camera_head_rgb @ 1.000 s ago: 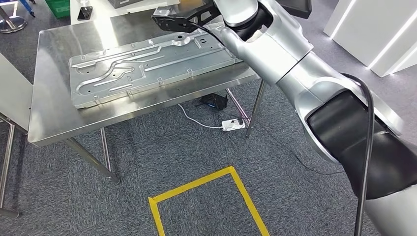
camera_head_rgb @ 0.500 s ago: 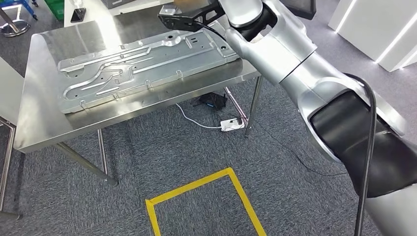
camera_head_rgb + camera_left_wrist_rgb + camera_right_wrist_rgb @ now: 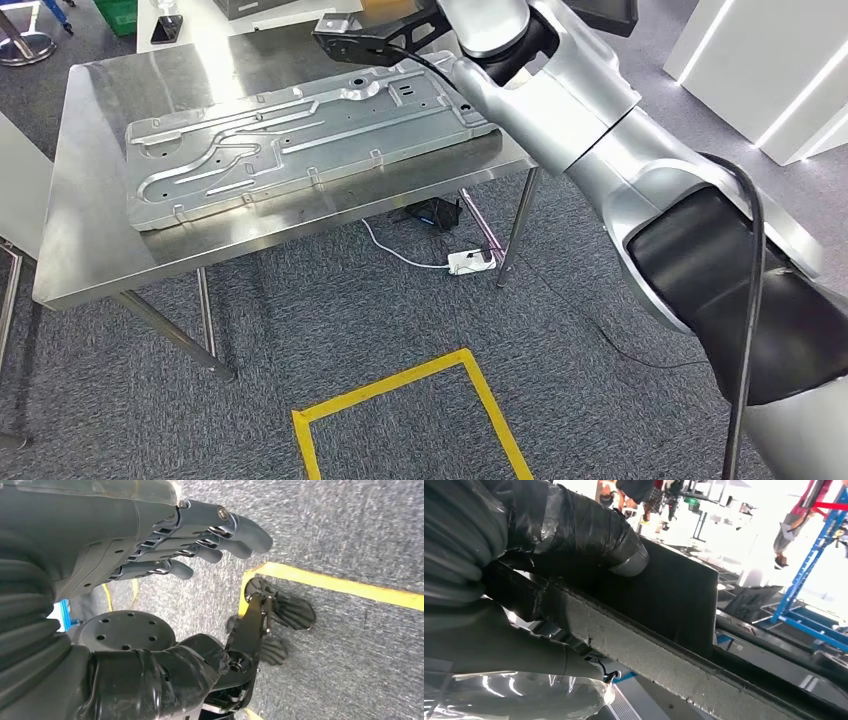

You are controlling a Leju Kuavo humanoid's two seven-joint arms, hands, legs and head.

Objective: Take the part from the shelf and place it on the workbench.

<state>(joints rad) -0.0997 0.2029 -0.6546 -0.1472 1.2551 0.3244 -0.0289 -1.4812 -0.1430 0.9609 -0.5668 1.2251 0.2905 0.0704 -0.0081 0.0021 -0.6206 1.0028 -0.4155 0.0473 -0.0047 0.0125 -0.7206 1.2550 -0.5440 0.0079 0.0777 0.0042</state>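
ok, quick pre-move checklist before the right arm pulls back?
1. Long stamped silver metal panel lies flat on the stainless steel workbench: ok.
2. Panel within the bench edges: ok, though its near long edge runs close to the front edge.
3. Right hand free of the panel: cannot tell; it is at a dark slab, contact hidden.
4. Left hand holds nothing, hanging over the carpet: ok.
5. Retreat path past the bench's right corner: cannot tell.
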